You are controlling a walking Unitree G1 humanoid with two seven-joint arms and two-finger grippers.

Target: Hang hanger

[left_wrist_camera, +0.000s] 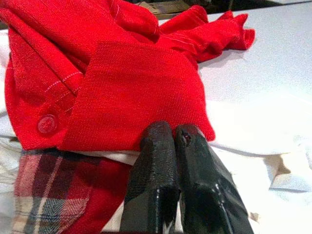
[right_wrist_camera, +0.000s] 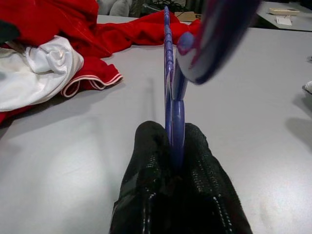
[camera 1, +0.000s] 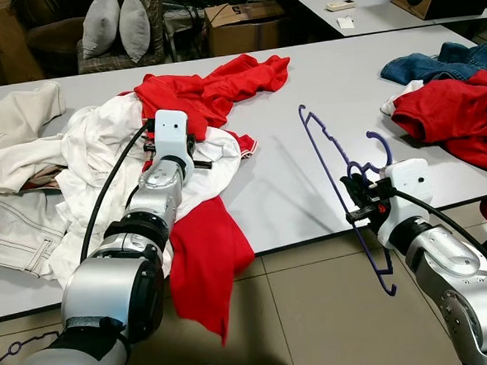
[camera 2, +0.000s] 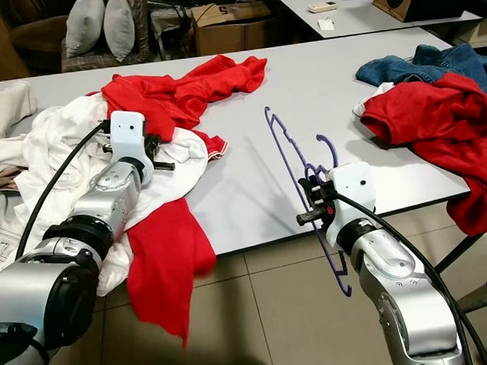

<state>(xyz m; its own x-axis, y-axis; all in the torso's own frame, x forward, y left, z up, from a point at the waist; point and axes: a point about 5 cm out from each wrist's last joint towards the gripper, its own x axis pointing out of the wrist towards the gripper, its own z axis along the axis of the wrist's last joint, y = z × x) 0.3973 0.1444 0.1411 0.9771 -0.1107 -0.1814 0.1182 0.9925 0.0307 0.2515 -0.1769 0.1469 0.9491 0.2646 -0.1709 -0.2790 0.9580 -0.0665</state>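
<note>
1. Gripping the purple hanger point(camera 1: 342, 164), the right gripper point(camera 1: 359, 200) has its two black fingers point(right_wrist_camera: 146, 161) pinched tight on the thin plastic near the hook, just past the near right edge of the table point(camera 1: 304, 88).
2. That hanger is up off the surface and tilted: one end points far and left over the table, the other hangs down below the near edge, over the tiled floor point(camera 1: 317, 310).
3. Look at the wrist view: the purple bar runs straight up between the fingers, with the hook blurred just above them.
4. Over on the left, the left gripper point(left_wrist_camera: 173, 139) has its fingers pressed together, with nothing I can see between them, tips resting at the edge of a red garment point(left_wrist_camera: 122, 87) on the clothes pile.
5. Under that red fabric lies a white garment point(camera 1: 101, 158), and a bit of plaid cloth point(left_wrist_camera: 44, 190) peeks out beside the fingers.
6. Part of the red garment spills over the near edge and dangles toward the floor.
7. Far right on the table: another red garment point(camera 1: 454, 116) with blue jeans point(camera 1: 435, 63) behind it.
8. Beyond the table, two grey cushions point(camera 1: 118, 25) and a cardboard box point(camera 1: 242, 25).
</note>
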